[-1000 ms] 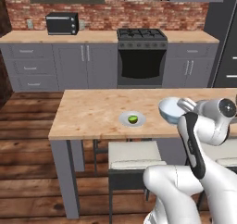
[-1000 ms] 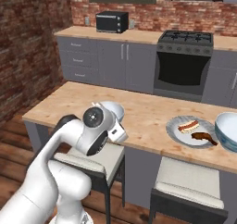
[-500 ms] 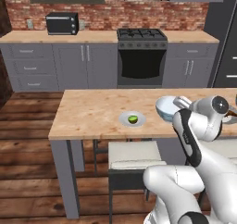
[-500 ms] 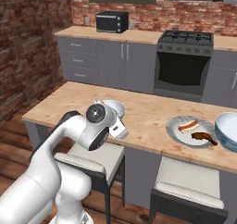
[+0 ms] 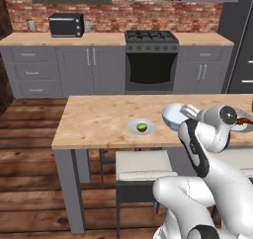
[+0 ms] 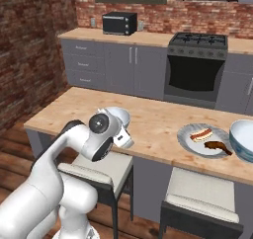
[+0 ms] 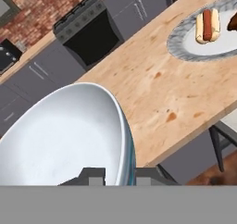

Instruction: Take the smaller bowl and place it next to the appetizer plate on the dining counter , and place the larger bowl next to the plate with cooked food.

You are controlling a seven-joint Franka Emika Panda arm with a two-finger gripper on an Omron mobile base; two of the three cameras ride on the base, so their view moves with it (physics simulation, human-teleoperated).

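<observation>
1. We carry the smaller bowl (image 5: 174,116), the gripper (image 7: 119,176) clamped on its rim, above the dining counter (image 5: 99,122) near its front edge, beside the appetizer plate (image 5: 141,127).
2. Next we judge: lower it there and release.
3. The larger bowl (image 6: 243,140) already sits by the plate with cooked food (image 6: 205,139).

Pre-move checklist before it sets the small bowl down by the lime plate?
1. Grip: jaws shut on the smaller bowl at its rim: ok.
2. Bowl off the dining counter, held above it: ok.
3. Appetizer plate in place, lime piece on it: ok.
4. Bare counter beside that plate for the drop: ok.
5. Larger bowl already beside the plate with cooked food: ok.
6. Exact gap from bowl's foot to counter: cannot tell.
</observation>
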